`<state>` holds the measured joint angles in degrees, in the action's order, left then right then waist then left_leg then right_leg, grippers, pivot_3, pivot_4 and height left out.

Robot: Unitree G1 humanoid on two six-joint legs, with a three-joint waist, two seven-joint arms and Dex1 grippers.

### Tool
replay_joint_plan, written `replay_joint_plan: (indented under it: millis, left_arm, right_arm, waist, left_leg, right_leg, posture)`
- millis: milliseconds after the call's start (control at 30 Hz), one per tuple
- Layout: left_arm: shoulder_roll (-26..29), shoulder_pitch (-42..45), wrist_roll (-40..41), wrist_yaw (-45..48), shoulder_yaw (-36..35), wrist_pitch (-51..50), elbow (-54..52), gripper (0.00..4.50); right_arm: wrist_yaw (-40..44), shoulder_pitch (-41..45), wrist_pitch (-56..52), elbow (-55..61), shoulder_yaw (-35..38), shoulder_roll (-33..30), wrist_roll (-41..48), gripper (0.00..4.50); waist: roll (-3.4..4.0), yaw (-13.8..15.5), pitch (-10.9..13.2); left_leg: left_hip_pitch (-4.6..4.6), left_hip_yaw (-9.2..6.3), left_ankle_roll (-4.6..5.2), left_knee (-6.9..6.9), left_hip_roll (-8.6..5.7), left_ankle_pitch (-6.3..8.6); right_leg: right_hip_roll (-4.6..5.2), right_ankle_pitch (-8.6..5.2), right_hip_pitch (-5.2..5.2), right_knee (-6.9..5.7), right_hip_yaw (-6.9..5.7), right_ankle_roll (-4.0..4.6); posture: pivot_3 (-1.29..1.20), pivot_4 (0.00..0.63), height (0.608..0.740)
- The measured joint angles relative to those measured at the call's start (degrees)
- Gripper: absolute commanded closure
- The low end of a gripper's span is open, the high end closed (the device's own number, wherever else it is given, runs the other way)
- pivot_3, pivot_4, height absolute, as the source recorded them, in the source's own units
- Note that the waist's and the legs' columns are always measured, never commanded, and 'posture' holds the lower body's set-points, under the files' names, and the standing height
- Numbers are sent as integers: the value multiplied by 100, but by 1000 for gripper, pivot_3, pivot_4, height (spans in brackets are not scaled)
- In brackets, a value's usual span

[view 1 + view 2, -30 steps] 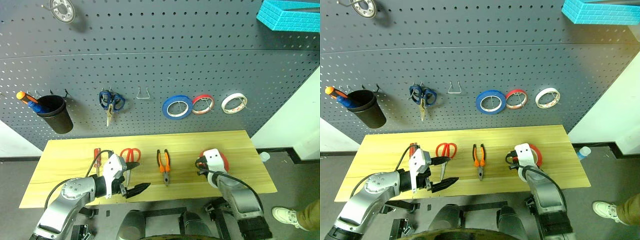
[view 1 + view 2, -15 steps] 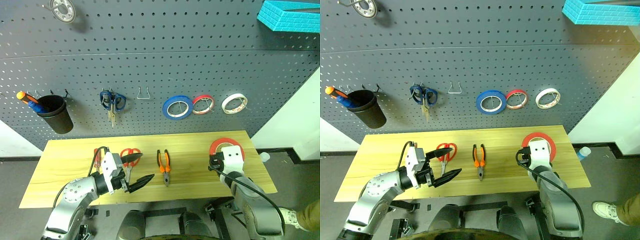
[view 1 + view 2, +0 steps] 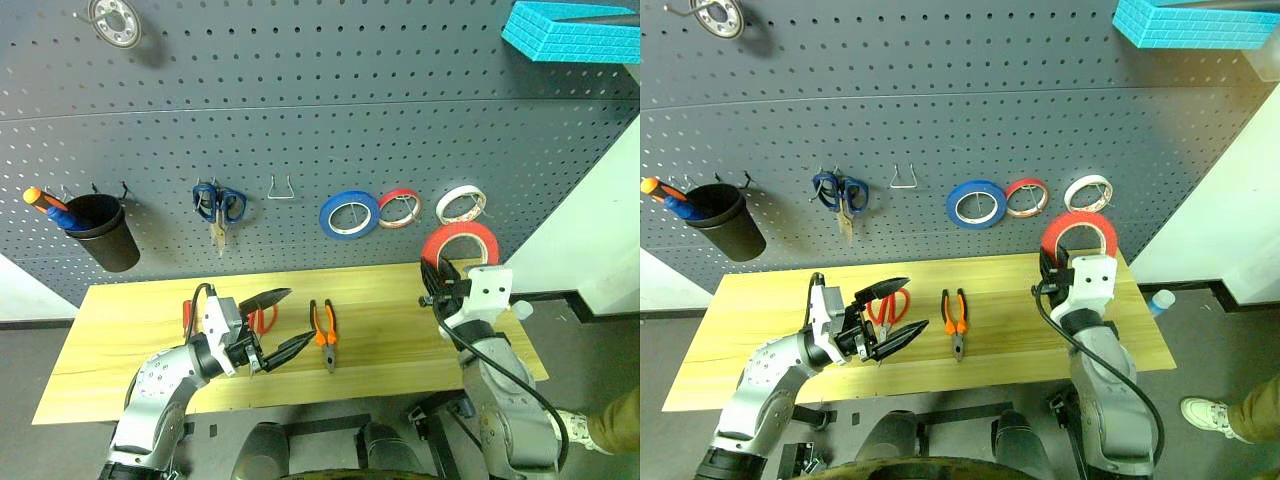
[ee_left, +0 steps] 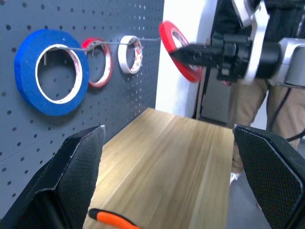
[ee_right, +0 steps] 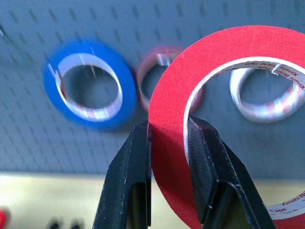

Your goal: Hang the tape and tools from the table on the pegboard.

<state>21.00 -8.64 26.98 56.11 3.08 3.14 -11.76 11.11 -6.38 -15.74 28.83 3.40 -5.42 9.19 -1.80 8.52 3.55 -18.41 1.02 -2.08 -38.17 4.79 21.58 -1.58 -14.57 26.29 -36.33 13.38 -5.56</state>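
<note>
Tape (image 5: 228, 62), flat red roll, pale-cored, stands upright.

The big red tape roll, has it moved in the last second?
Yes. The red tape roll, clamped in the right gripper, has gone up from the table and now stands before the pegboard, just below the whitish roll.

You see two silver-grey arms, each ending in a white wrist block with black cable looping from it. The left gripper (image 3: 270, 326) and right gripper (image 5: 167, 143) have glossy black, tapering fingers (image 4: 76, 167); a person's tan trousers and white shoe (image 3: 575, 425) show nearby.
</note>
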Motion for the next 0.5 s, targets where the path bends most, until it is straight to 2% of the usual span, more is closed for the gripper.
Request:
replay_joint_plan:
  millis: [267,500]
  left_arm:
    - [-187,46,100,-17,-27,115,51,0]
    - [-159,-23,84,-130,-45,116,50,0]
  right_arm:
    - [-1,1176,232,-997,-184,-11,-69,3809]
    - [-4,1375,371,-1457,-291,2,-107,3809]
  waist:
    - [-12,15,-15]
    - [-12,20,-15]
  left_leg:
    - [0,0,-1,-1,0,0]
    - [-1,0,-1,-1,0,0]
  right_leg:
    - [1,1,-2,-1,0,0]
    - [2,2,-2,-2,0,0]
  posture:
    - [362,29,703]
    - [372,35,703]
